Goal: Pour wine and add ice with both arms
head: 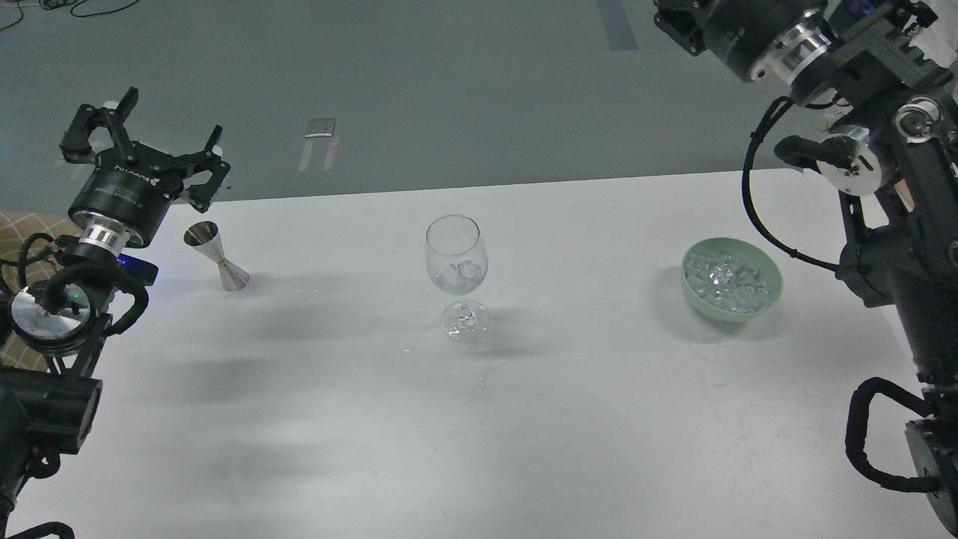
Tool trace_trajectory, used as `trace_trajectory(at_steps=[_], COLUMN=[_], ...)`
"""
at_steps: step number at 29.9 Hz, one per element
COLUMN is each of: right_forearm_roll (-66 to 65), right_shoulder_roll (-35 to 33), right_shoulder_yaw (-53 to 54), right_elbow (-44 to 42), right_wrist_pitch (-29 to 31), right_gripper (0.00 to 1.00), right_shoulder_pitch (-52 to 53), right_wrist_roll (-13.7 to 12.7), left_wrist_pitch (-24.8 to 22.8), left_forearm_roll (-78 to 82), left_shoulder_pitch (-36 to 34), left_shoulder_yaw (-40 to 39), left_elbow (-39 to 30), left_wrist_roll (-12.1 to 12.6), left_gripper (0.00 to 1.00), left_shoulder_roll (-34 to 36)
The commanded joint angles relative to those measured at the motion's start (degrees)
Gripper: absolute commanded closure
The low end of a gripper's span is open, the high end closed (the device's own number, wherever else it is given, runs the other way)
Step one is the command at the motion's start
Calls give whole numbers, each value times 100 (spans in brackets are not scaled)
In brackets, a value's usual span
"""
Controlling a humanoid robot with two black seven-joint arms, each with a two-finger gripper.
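A clear wine glass (457, 273) stands upright at the middle of the white table (479, 419). Its bowl holds a few ice cubes (462, 271); I cannot tell whether it also holds clear wine. More ice (727, 282) fills a pale green bowl (772, 293) to the right. A steel jigger (215, 255) stands at the left. My left gripper (146, 135) is open and empty, raised behind the jigger. My right arm (861, 150) is raised at the upper right; its gripper's fingers are beyond the frame's top edge.
A grey floor lies beyond the table's far edge, with a small metal plate (320, 127) on it. A tan patterned surface (26, 224) shows at the far left edge.
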Motion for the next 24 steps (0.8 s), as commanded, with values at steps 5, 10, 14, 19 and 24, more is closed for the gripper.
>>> trace_trajectory(at_steps=[5,10,14,19,24], right_forearm_roll=[2562,3641,3932,4249,4249], right_shoulder_roll=[-15,-15,47,284,363], right_shoulder_yaw=[370,396,397,397,397], right_elbow=[-1185,-2080,-2371,-2547,-2574], right_wrist_pitch=[-215,-179,-171,-171,-179], right_gripper=[0,0,0,0,0], right_shoulder_pitch=[-170,-178,-205,-179,-143], right_wrist_roll=[26,52,149,307,351], left_wrist_pitch=[157,166,201,297,394], left_forearm_roll=[3,3,20,38,38], left_shoulder_pitch=[-3,-3,-3,-12,-30], left_shoulder_yaw=[212,212,203,176,176], left_elbow=[12,21,12,12,12], left_wrist_roll=[-62,-71,-71,-62,-45], left_gripper=[2,2,2,2,2], left_shoulder_roll=[0,-96,-114,-52,-52])
